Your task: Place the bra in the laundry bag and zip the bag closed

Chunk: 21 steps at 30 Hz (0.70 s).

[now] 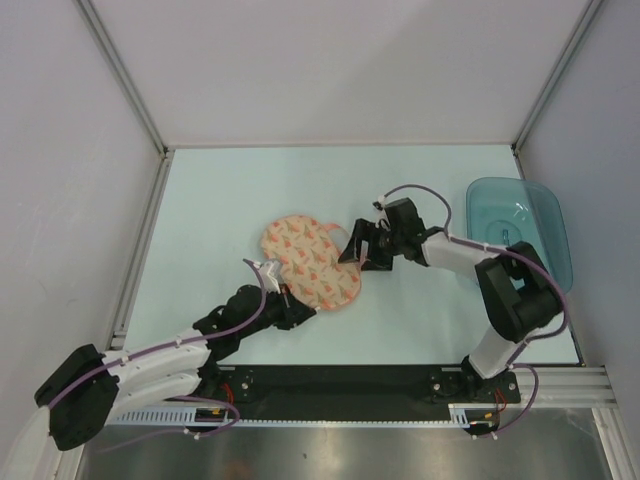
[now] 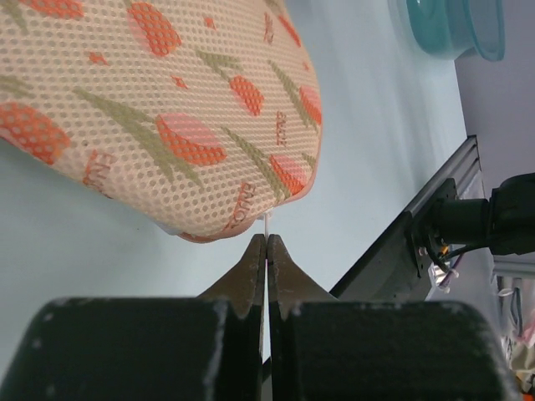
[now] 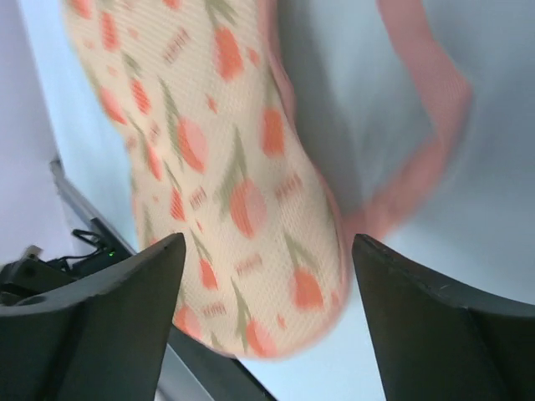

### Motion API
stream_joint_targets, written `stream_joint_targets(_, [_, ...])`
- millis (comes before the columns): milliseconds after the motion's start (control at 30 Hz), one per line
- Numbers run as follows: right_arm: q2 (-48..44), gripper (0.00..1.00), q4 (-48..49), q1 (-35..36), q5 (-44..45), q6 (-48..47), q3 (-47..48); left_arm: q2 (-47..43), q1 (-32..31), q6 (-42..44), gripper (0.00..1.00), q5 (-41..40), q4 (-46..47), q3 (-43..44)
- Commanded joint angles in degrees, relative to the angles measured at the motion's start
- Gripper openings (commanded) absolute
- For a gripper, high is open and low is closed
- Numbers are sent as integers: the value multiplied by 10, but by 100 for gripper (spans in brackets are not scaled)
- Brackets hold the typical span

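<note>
Laundry bag [image 1: 310,262] beside right hand [image 1: 353,250]

The laundry bag [image 3: 226,184] is cropped above and partly blurred.

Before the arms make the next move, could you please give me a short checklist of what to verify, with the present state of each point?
1. Bra inside the laundry bag: cannot tell; no bra shows in any view.
2. Left claw shut at the bag's near edge: ok.
3. What the left claw holds: cannot tell; only a thin white strip shows at its tips.
4. Right claw open, at the bag's right side: ok.
5. Zip closed: cannot tell; the pink edging is blurred.
6. Teal tray apart from the bag: ok.
</note>
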Motion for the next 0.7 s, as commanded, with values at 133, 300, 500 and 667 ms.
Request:
stream_joint_targets(133, [-211,93,24,16,158,87,-184,20,-2,1,0,-12,24,25])
stream_joint_targets(300, [-266,93,107,87,122,153,-257,31,-3,-22,0,0,51,21])
stream_joint_targets(500, [-263,83,257,177,145,239,-321,14,-3,-18,0,-3,34,26])
stream_joint_targets(667, [-217,78,354,187,157,259,-339,2,-4,-21,0,-2,26,23])
